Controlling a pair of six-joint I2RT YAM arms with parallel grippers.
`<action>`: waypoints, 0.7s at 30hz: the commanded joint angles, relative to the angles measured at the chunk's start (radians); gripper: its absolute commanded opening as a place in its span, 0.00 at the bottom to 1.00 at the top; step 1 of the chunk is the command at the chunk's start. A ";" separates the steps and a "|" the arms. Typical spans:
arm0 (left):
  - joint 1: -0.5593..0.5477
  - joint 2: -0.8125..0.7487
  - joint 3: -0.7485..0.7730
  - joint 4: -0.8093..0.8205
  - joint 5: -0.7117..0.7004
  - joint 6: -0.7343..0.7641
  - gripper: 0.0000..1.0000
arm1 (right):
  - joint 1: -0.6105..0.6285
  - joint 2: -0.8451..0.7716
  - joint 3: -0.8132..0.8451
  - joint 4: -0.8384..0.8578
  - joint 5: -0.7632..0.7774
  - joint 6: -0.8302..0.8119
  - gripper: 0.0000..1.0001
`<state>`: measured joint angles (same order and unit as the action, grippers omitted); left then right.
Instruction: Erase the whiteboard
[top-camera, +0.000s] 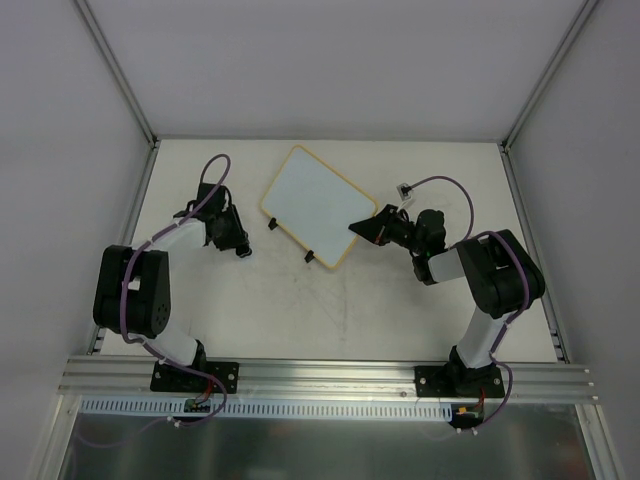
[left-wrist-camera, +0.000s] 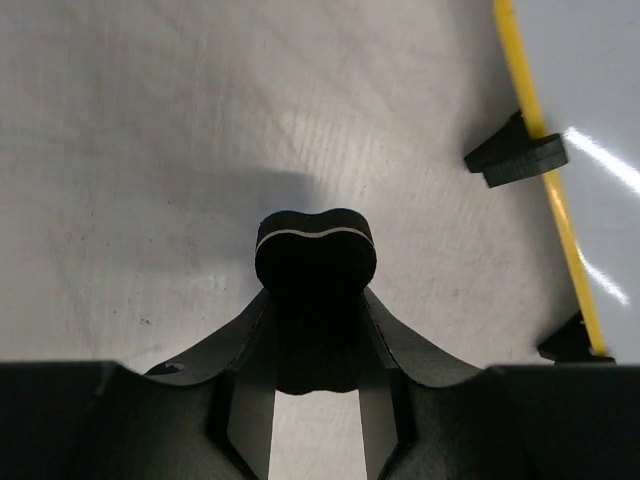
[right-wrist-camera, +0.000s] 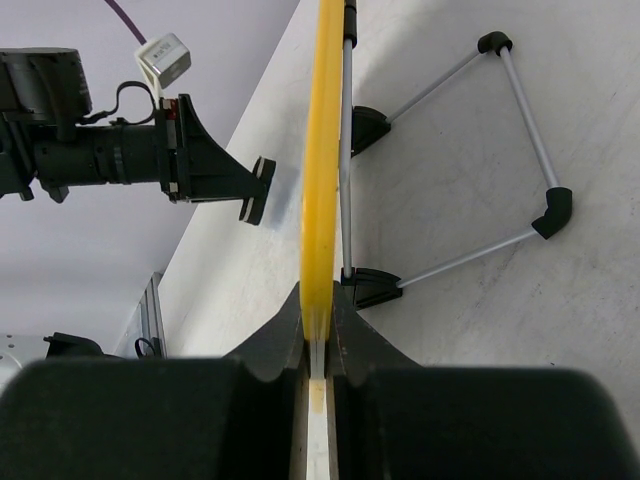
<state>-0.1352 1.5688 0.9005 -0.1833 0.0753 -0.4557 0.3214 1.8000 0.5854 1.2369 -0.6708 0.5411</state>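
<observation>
Whiteboard (top-camera: 315, 200) sits near the far edge of the table (top-camera: 300, 320), about mid-width and turned diagonally. Its surface looks blank, though any faint marks are too small to tell from the top view. The right gripper (right-wrist-camera: 318, 340) is pinched on the yellow frame at the board's right corner. In the right wrist view the board shows edge-on only, with its face hidden. A wire stand (right-wrist-camera: 530, 122) shows beside it there but is hidden in the top view.

The left gripper (top-camera: 240, 248) is clamped on a black eraser (left-wrist-camera: 315, 250), just left of the board and apart from it. I can't tell whether the eraser touches the table. Two black clips (left-wrist-camera: 515, 152) sit on the near-left edge, and the lower one is cut off in the left wrist view.
</observation>
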 joint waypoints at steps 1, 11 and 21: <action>0.009 0.017 -0.006 -0.039 0.003 -0.005 0.17 | 0.007 -0.030 0.031 0.294 -0.042 -0.015 0.00; 0.011 0.037 -0.022 -0.061 -0.048 0.003 0.72 | -0.002 -0.036 0.027 0.294 -0.044 -0.013 0.03; 0.011 -0.059 -0.060 -0.065 -0.097 -0.012 0.99 | -0.007 -0.036 0.025 0.294 -0.041 -0.013 0.16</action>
<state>-0.1295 1.5784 0.8654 -0.2237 0.0193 -0.4595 0.3161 1.8000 0.5854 1.2465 -0.6796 0.5388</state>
